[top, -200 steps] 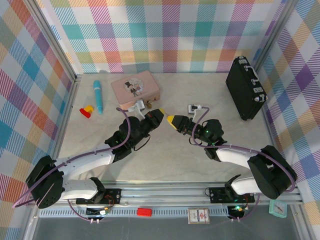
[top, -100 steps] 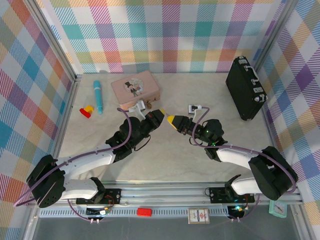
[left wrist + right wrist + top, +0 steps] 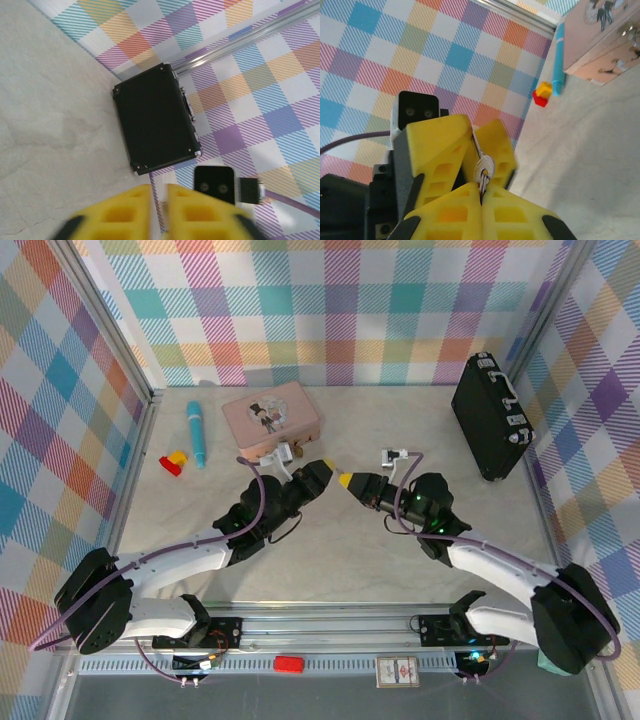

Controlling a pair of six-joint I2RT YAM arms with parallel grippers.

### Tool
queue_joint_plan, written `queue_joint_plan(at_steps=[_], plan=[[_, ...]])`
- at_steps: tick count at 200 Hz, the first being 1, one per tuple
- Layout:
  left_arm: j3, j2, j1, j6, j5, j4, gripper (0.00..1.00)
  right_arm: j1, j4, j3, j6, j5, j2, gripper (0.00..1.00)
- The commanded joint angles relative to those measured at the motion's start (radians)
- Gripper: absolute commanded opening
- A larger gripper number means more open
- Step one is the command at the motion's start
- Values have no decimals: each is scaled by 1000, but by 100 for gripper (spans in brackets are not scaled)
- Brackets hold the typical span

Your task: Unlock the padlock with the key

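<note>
Plaid walls in pastel colours close in a pale, stone-patterned bench. At far left a small red and yellow block lies just beside a blue pen. Right of them, toward the back wall, sits the pink tin box. At its near right corner is a tiny brassy speck that looks to be the padlock, hanging from the clasp on the box's front and apart from both arms, though it is too small to make out clearly. Just in front of it, near the middle of the bench, the left pincer points right and meets the right pincer tip to tip. In the left wrist view the left pincer has its yellow fingers drawn close with a thin slit between them, and I cannot tell whether they grip anything. In the right wrist view the right pincer is clamped on the key, pinching it at the lower edge of its round head. The thin blade runs up into the slit between the fingers of the left pincer facing it. The pink box, pen and block show in that view's upper right. At far right, against the side wall, a black case stands on its edge, well apart from the arms.
</note>
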Motion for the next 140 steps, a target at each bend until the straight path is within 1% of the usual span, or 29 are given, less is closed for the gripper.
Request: queue_joint_plan(at_steps=[1,8,17,37,45,57,68,87,106,121,140], plan=[[2,-52,17,34,-45,-138,63,4,-328,102,-228,25,-77,0],[9,-86,32,57,-64,-214,75,5,-432,125,-299,41,-103,0],[33,-127,57,95,-73,-329,83,5,-556,148,-394,69,-138,0],[68,-209,113,203,-69,-526,93,4,-772,189,-573,120,-201,0],[79,-233,125,243,-74,-588,96,5,-823,193,-623,131,-224,0],[97,-258,138,285,-102,-682,97,4,-868,187,-682,139,-253,0],[97,-281,146,305,-114,-720,98,4,-882,173,-711,145,-274,0],[83,-306,154,315,-98,-712,99,5,-868,143,-737,121,-296,0],[90,-278,155,321,-14,-672,97,5,-819,118,-737,84,-303,0],[110,-226,155,306,56,-664,94,5,-770,113,-726,14,-303,0],[96,-184,156,256,132,-617,92,5,-631,78,-676,-56,-304,0]])
